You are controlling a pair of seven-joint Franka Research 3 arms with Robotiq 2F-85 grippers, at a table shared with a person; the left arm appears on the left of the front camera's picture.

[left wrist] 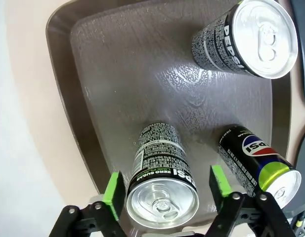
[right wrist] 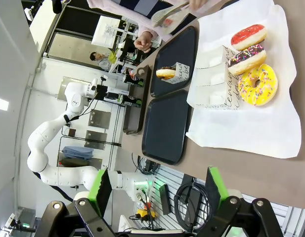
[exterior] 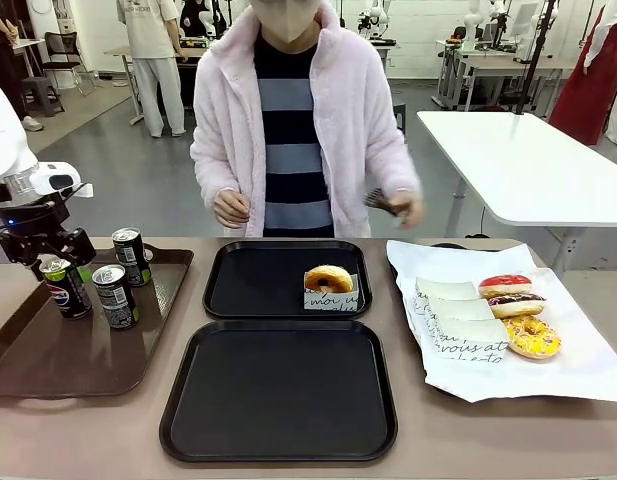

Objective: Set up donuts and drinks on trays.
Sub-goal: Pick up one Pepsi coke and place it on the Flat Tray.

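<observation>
Three drinks stand on a brown tray [exterior: 48, 370] at the left. My left gripper [exterior: 50, 262] [left wrist: 167, 190] is open, and its green pads straddle the top of one can [exterior: 66, 288] [left wrist: 162, 177], with a narrow gap on one side. The other two cans [exterior: 115, 296] [exterior: 131, 256] stand beside it. Two black trays lie in the middle. The far one [exterior: 238, 290] carries a golden donut [exterior: 329, 280] in a paper holder, and the near one [exterior: 278, 400] is bare. Red [exterior: 505, 285], chocolate [exterior: 515, 304] and yellow-sprinkled [exterior: 531, 336] donuts lie on white paper at the right. My right gripper [right wrist: 157, 190] is open with nothing between its fingers.
A person stands at the far side of the table, one hand [exterior: 398, 205] holding tongs above the far tray's right corner. The white paper [exterior: 548, 380] with spare holders covers the right of the table. A white table [exterior: 528, 170] stands behind on the right.
</observation>
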